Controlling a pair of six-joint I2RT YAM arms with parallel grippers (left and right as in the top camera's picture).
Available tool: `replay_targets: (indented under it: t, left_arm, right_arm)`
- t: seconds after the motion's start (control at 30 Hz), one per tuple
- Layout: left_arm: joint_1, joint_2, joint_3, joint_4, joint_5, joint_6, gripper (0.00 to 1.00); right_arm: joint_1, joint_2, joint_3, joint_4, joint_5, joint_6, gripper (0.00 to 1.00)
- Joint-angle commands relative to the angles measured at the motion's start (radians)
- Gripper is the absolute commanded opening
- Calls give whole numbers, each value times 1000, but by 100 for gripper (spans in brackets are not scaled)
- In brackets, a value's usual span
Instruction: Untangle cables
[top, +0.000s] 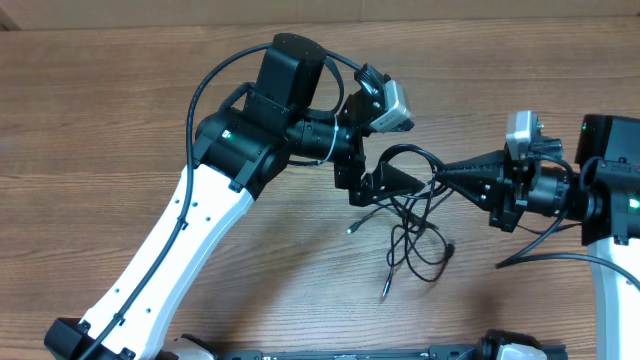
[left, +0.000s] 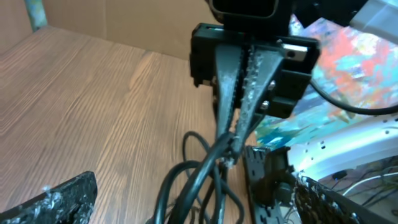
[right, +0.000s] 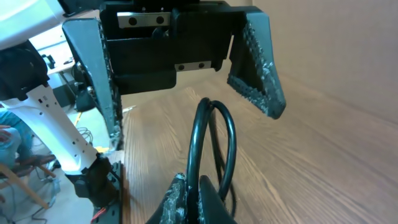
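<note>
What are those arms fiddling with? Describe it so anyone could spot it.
Above the wooden table, look between the left gripper and the right gripper. The cables trail from there: black cords in loose loops with small plug ends, much thinner than the wiring along the arms.

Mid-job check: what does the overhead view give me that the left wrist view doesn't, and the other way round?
Only overhead: the whole spread of the cables, with their loose plug ends hanging above the table, and both arms meeting over them. Only left wrist: a close look at the right claw, its fingers pinched shut on the cables. Both: the cables, the wooden table and the right claw holding them.
</note>
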Motion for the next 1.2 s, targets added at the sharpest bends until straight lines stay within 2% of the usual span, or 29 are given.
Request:
replay_targets:
  t: [0.0,0.07,0.23,0.37,0.5,0.6,0.8,0.97,1.17]
  left_arm:
    - [10,-18,23,-12,-63,10,100]
    - [22,-18,23,-17,-102,-26,100]
    - [89,-18,23,-25,-267,-221,100]
    - [146,-18,23,-27,-268,-269,100]
    - [157,-18,23,-27,-263,-187,99]
    - [153,-18,23,-31,-236,-148,100]
    - [136,-18,23,-71,-78,0,100]
    - [117,-17,23,-219,-78,152,100]
    - [65,-17,23,-377,-77,303,100]
  right_arm:
    - [3,-18,27,-8,-18,-8,4]
    - [3,-18,27,-11,-6,-8,4]
    - [3,-18,27,-21,21,-9,4]
    - [3,-18,27,-22,21,-13,4]
    - [5,-18,27,-48,36,-41,4]
    - [15,-18,27,-127,36,-158,4]
    - [62,-18,27,-283,69,-412,4]
    - [118,-18,27,-335,97,-549,4]
    - [185,-18,27,-317,149,-585,4]
